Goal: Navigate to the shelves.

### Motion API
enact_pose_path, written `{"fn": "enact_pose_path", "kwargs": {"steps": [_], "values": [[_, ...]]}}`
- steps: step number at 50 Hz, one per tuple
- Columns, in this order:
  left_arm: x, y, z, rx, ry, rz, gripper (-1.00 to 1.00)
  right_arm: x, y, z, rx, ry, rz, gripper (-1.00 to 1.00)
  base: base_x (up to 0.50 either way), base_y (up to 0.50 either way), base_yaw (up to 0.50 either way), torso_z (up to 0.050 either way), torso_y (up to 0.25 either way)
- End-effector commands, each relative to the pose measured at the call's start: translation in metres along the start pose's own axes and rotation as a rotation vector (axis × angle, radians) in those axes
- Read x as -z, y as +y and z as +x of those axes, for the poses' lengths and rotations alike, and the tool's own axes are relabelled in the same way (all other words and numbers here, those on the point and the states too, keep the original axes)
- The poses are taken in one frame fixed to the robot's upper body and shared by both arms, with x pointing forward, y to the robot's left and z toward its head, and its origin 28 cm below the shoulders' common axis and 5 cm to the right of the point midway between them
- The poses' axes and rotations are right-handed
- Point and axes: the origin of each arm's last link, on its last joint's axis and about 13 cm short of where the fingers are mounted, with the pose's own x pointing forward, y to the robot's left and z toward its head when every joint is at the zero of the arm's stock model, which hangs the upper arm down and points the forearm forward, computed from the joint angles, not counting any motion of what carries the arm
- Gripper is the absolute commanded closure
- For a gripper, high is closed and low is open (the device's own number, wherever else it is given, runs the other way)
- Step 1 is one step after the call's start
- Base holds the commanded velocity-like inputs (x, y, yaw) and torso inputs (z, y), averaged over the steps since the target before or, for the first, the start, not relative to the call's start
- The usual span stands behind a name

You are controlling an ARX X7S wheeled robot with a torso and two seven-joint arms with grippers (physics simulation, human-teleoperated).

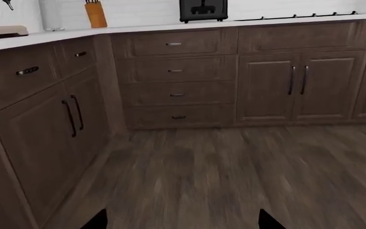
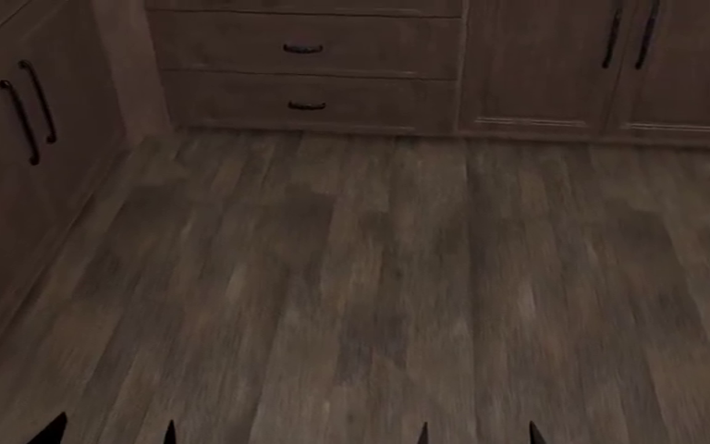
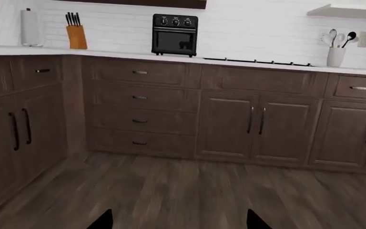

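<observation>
Shelves showed only as one pale floating shelf (image 3: 351, 10) high on the white tiled wall, caught at the edge of the right wrist view above the utensil holder (image 3: 335, 56), and a dark wood one at the top of the same view, above the knife block and toaster oven. The robot faced the inner corner of an L-shaped run of dark wood cabinets (image 3: 170, 109) under a white countertop (image 3: 247, 63). On that countertop stood a black toaster oven (image 3: 175, 34), a knife block (image 3: 76, 36) and a paper towel roll (image 3: 30, 27), with a stovetop grate beside the oven. The left wrist view showed the same corner from closer in, with a stack of four drawers (image 1: 175, 81) next to a pair of cabinet doors (image 1: 300, 83). The head camera looked down on the bare wood-plank floor (image 2: 368, 277), with the lowest drawers at the far end. The left gripper (image 1: 181, 220) had its two dark fingertips standing well apart at the frame edge, with nothing between them; the right gripper (image 3: 178, 219) likewise had its fingertips spread wide and held nothing. Both hung over open floor, short of the cabinets.
</observation>
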Motion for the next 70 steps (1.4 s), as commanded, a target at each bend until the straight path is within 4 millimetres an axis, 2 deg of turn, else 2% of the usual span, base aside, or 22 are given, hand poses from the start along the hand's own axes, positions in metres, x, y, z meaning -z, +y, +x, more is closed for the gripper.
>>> {"fn": "enact_pose_path", "kwargs": {"steps": [1,70], "values": [[0.0000,0.0027,0.0009,0.003,-0.043,-0.032,-1.00,0.0001,0.0011,-0.0003,0.005,0.002,0.021,-1.00,0.02,-0.39,0.00,0.000,0.000],[-0.0015,0.0028,0.0011,0.011,-0.044,-0.031,-1.00,-0.0019,0.0012,-0.0019,-0.003,-0.005,0.033,-1.00,0.03,-0.42,0.00,0.000,0.000]]}}
